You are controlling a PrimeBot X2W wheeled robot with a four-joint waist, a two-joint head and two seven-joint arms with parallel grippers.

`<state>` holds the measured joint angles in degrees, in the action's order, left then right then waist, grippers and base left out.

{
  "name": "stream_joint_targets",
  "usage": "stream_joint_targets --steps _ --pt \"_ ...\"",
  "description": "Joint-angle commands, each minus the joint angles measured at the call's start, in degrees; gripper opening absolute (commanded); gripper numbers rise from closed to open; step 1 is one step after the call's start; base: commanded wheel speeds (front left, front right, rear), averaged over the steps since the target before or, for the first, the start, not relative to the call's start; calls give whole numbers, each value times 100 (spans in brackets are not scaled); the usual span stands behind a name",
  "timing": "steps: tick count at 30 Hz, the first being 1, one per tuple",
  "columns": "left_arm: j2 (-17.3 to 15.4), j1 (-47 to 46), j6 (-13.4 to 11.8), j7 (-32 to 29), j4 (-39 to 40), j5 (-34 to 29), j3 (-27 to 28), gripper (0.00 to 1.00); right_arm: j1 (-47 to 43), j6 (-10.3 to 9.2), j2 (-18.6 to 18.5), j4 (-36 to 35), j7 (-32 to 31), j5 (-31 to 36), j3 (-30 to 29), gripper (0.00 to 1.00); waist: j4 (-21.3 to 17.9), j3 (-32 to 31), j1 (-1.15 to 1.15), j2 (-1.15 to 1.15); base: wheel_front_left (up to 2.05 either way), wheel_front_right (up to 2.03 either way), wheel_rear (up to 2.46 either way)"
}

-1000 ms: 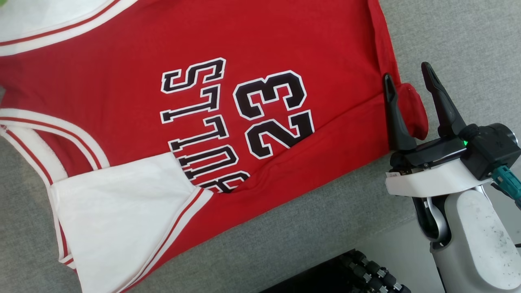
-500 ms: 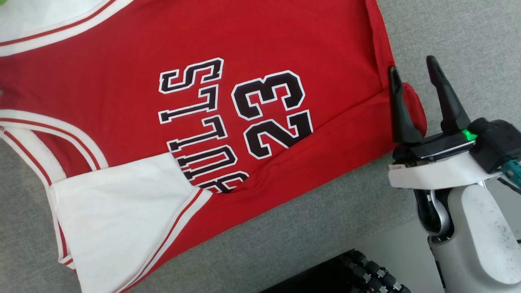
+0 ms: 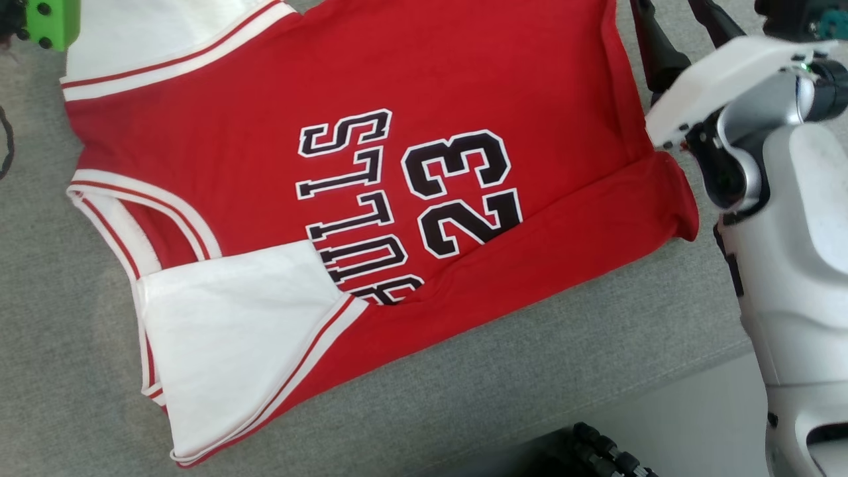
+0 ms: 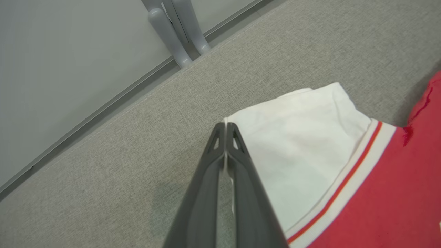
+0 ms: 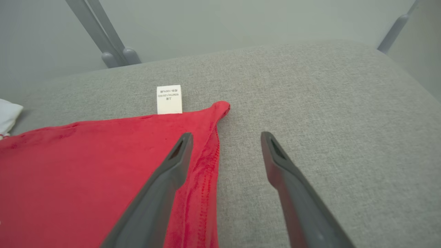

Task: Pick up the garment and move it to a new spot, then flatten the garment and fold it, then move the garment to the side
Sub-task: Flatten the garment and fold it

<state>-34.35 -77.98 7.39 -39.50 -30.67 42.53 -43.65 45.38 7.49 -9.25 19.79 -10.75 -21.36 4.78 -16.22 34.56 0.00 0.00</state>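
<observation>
Bright, even, diffuse light; faint soft shadows; mostly sharp.

The red basketball jersey (image 3: 464, 79) carries the black, white-edged word "BULLS" (image 3: 351, 205), its B partly under a white fold (image 3: 225, 318), beside the number "23" (image 3: 460, 192); the white care tag's (image 5: 169, 99) print is too small to read.

The red jersey (image 3: 424, 86) with white trim and black "23" is lying flat, its white shoulder panel folded over.

Grey fabric surface (image 3: 497, 371) under flat red-and-white jersey (image 3: 232, 152)
</observation>
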Motion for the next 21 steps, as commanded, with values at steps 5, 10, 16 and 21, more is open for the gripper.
stream_joint_targets --steps 5,10,16,21 --pt "-75 -17 17 78 305 164 -266 0 930 -1 36 819 -1167 2 -90 100 345 -103 0 0 0 0 0" --pt "-142 -95 17 131 541 219 -495 0 1480 -1 15 1569 -1818 235 -489 100 486 -62 0 0 0 0 0" --pt "-179 -181 17 171 689 293 -686 0 1912 0 95 2179 -2005 472 -955 100 617 -19 0 0 0 0 0" --pt "-224 -269 18 273 783 255 -816 0 2141 -1 86 2493 -2042 633 -1075 100 691 31 0 0 0 0 0"
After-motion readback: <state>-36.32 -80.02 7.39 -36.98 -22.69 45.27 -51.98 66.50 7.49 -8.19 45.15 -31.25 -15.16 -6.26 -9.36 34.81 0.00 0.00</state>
